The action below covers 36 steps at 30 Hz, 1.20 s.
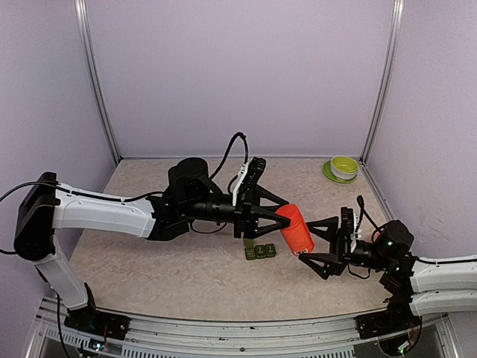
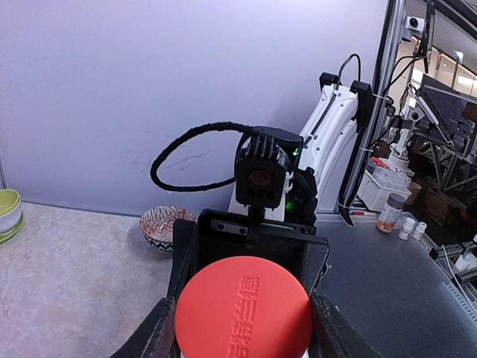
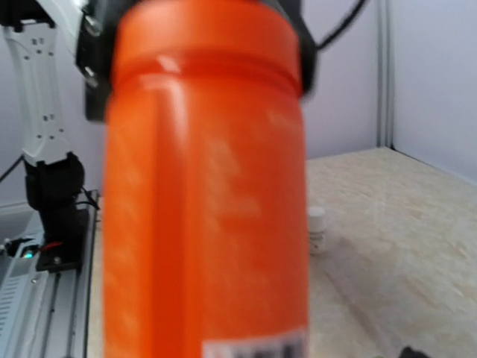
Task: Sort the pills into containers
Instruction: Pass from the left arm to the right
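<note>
- Step in hand, as I judge it: opening or passing over the red-orange cylindrical plastic bottle (image 1: 297, 230) that hangs tilted in the air between the two arms. No loose pills show anywhere.
- The left gripper (image 1: 274, 216) is clamped on the bottle's upper end, a finger on each side of its round embossed face.
- The right gripper (image 1: 317, 245) stands with its jaws spread wide at the bottle's lower end and holds nothing. I cannot tell whether it touches.
- The containers, a strip of three small dark-green square boxes (image 1: 259, 252), lie on the speckled beige table (image 1: 186, 276) just beside the bottle's lower end (too small to tell whether the lids are open).
- Next, the right jaws likely need to close squarely on the bottle. Its wall looks smooth, glossy and rigid, so it may slip.
</note>
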Each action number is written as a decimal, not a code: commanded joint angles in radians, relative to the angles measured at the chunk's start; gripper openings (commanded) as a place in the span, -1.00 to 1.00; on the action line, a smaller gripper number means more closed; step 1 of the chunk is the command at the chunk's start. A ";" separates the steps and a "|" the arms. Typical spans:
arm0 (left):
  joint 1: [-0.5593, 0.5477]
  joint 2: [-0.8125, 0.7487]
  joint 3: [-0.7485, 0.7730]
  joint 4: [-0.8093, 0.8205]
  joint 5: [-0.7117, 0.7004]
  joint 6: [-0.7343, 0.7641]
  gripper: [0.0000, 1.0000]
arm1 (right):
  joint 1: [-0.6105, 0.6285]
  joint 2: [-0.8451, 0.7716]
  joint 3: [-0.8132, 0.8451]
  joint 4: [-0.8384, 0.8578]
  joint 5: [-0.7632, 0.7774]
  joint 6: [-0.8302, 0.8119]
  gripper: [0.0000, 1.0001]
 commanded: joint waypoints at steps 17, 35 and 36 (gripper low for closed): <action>-0.011 -0.096 -0.133 0.250 -0.143 -0.063 -0.38 | 0.009 0.091 0.072 0.148 -0.074 0.036 0.81; -0.023 -0.048 -0.143 0.357 -0.158 -0.132 -0.40 | 0.040 0.160 0.141 0.187 -0.109 0.029 0.81; -0.022 -0.046 -0.144 0.363 -0.159 -0.136 -0.40 | 0.043 0.165 0.145 0.190 -0.109 0.029 0.81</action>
